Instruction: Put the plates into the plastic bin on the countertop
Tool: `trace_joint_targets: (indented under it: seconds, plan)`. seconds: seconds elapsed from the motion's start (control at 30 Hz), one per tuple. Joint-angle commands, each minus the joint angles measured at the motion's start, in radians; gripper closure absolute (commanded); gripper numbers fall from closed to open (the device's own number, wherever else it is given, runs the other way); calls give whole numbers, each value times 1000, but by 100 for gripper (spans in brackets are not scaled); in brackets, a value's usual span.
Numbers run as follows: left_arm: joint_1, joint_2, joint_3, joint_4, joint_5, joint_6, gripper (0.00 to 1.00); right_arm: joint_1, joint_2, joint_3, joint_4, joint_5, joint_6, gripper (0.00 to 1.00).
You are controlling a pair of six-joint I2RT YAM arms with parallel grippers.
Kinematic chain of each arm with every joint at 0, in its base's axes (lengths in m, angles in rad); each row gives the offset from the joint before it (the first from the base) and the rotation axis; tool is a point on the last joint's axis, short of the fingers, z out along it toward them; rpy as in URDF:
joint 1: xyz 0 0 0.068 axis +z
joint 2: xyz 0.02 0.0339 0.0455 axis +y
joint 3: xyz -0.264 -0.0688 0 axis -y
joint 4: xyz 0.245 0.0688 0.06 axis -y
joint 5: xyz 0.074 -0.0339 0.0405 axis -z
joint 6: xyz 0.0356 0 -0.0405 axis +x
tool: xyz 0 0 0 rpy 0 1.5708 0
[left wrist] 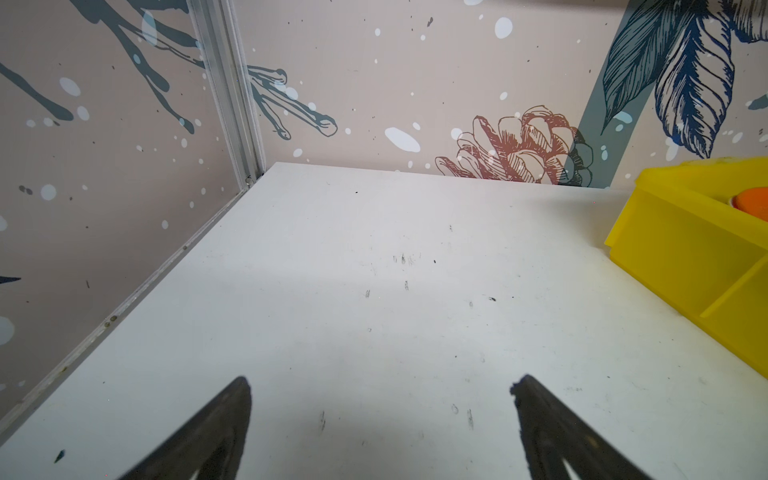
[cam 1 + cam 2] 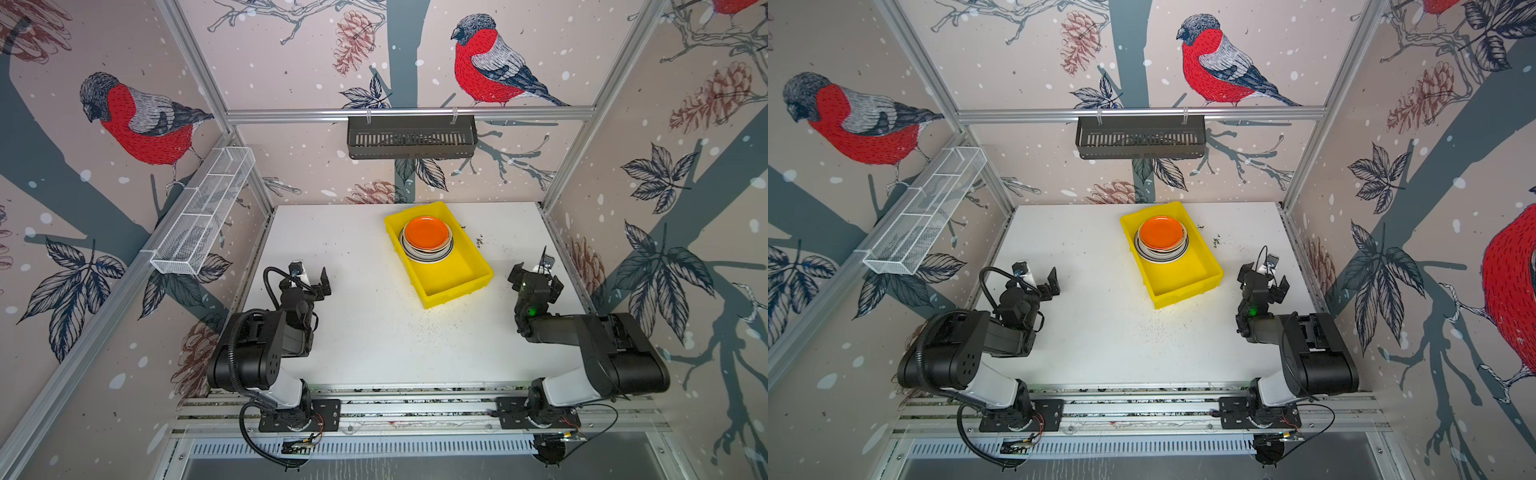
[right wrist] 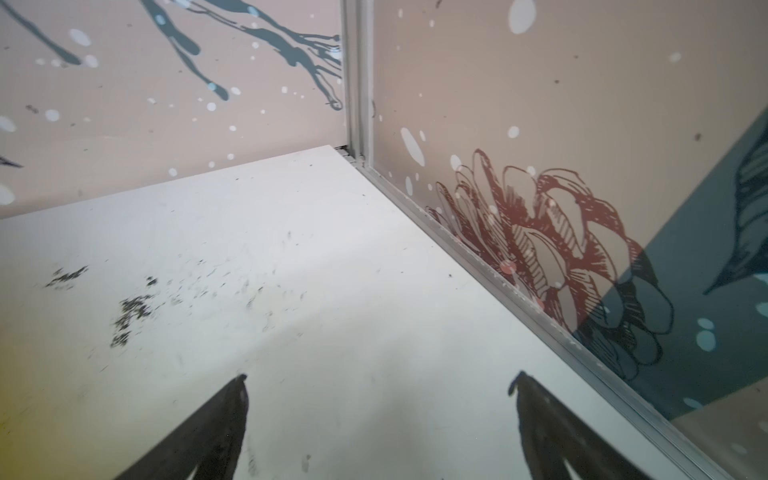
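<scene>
Plates (image 2: 427, 234) sit stacked face-up in plastic bin (image 2: 451, 272).

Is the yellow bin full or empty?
Partly full. A stack of plates topped by an orange plate sits in the far half of the bin; its near half is bare.

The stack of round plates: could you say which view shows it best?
In both top views the stack of round plates sits whole in the yellow plastic bin. The left wrist view catches an orange sliver; the right wrist view shows none.
</scene>
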Motion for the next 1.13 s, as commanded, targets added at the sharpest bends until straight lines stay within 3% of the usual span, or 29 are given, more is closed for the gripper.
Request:
trace_joint_targets:
  seconds: [0.0, 0.3, 0.43, 0.47, 0.5, 0.53, 0.6, 1.1]
  plan:
    - [1, 0, 4, 64, -4, 16, 2, 8, -2, -7, 75, -10, -41, 0]
    - [-6, 0, -3, 72, -22, 17, 2, 21, -22, -56, 145, 4, -51, 1]
    - [-7, 0, -1, 69, -22, 17, 2, 26, -14, -228, 459, -115, -100, 0]
    - [-9, 0, 1, 66, -22, 20, 2, 29, 67, -249, 633, -103, -136, 0]
    - [-10, 0, 4, 63, -22, 23, 2, 48, 104, -239, 680, -66, -161, 0]
    - [-13, 0, 7, 58, -24, 27, 2, 64, 71, -205, 554, -34, -153, 0]
    - [-27, 0, 8, 54, -36, 40, 2, 21, 5, -150, 330, -93, -87, 0]
    - [-32, 2, 22, 32, -22, 53, 2, -32, 17, -105, 256, -142, -46, 0]
